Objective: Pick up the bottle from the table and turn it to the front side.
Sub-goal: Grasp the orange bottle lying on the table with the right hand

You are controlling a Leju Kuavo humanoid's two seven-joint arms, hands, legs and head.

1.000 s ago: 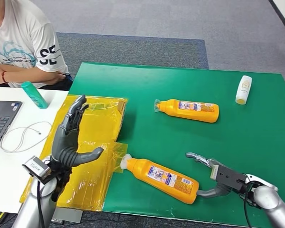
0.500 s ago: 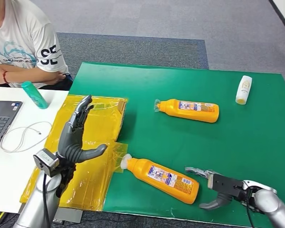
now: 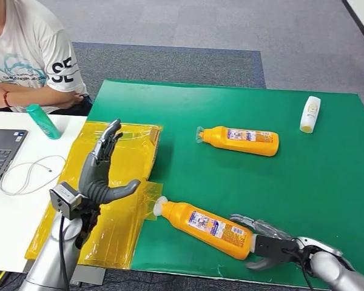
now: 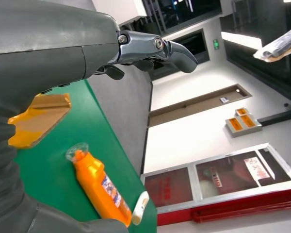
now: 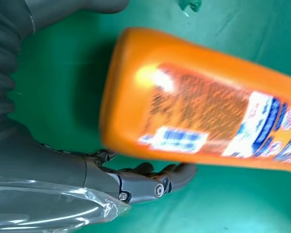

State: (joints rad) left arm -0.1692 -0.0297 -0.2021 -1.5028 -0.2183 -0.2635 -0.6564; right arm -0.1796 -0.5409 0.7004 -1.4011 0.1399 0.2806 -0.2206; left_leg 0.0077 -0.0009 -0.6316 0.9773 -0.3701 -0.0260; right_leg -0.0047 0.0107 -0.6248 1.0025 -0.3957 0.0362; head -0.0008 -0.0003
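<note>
From the head view, the near bottle (image 3: 205, 230) lies on its side on the green table (image 3: 326, 176), at about five o'clock in the picture, cap toward the yellow plastic sheet (image 3: 121, 182). The right hand (image 3: 262, 242) sits at the bottle's base with fingers spread wide and holds nothing; thumb and fingers straddle the bottom end. A second orange bottle (image 3: 239, 140) lies at three o'clock, and a small white bottle (image 3: 310, 114) at two o'clock. The left hand (image 3: 102, 173) stands raised over the yellow sheet at nine o'clock, fingers apart and empty. A person (image 3: 29, 54) sits at eleven o'clock.

The left wrist view shows the far bottle (image 4: 100, 187) and the left hand's fingers (image 4: 155, 48) extended.

In the right wrist view, the bottle's barcode label (image 5: 177, 138) faces up, with fingers (image 5: 151, 182) alongside its base.

The bottle looks like stiff, smooth plastic, probably moderately heavy if full and apt to slip; the flat sides near the lower body seem the best grip.

Compared with a second ago, the right hand has dropped lower and closer to the base, and the left hand has drifted slightly toward the bottle.
</note>
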